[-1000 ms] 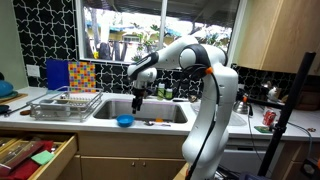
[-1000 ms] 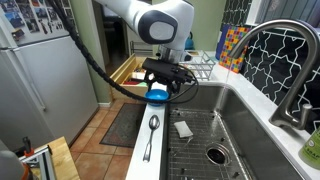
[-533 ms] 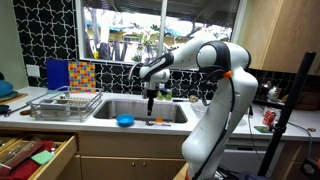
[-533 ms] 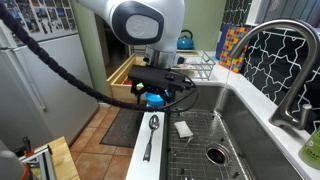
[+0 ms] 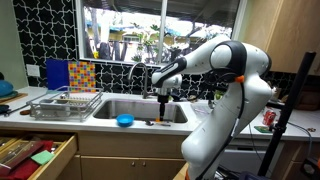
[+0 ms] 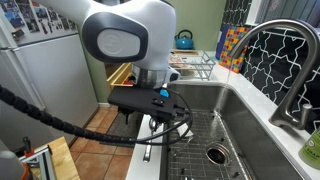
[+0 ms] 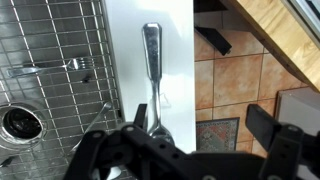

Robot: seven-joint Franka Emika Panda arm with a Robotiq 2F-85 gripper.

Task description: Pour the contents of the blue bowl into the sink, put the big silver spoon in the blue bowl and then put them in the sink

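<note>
Right under the wrist camera, the gripper (image 7: 185, 150) is hanging with its jaws standing wide apart and gripping nothing. The rounded end of the big silver spoon (image 7: 152, 60) is lying between them on the white counter strip (image 7: 178, 50). The trouble I am expecting is a slip. The spoon is lying flat and thin on a hard, smooth surface, so fingers coming down a little short would be closing on air. Fingers coming down too far would be pressing into the counter. A pinch landing off-centre could be skidding the spoon sideways, and the strip is narrow. The sink (image 7: 50, 40) with its wire grid is running along one side, and the floor tiles (image 7: 240, 85) are dropping away on the other. A grip this close to the rounded end would also be leaving the whole handle hanging out as a lever, so the spoon may be tipping or swinging once it is lifted. The spoon's long axis is running along the strip, parallel to the sink's front edge, square to the line between the fingers. Its handle is pointing straight away from the gripper, towards the top of the wrist view. Farther along the same counter edge, in an exterior view, the blue bowl (image 5: 124, 121) is waiting well apart from the spoon, not yet in the sink.
</note>
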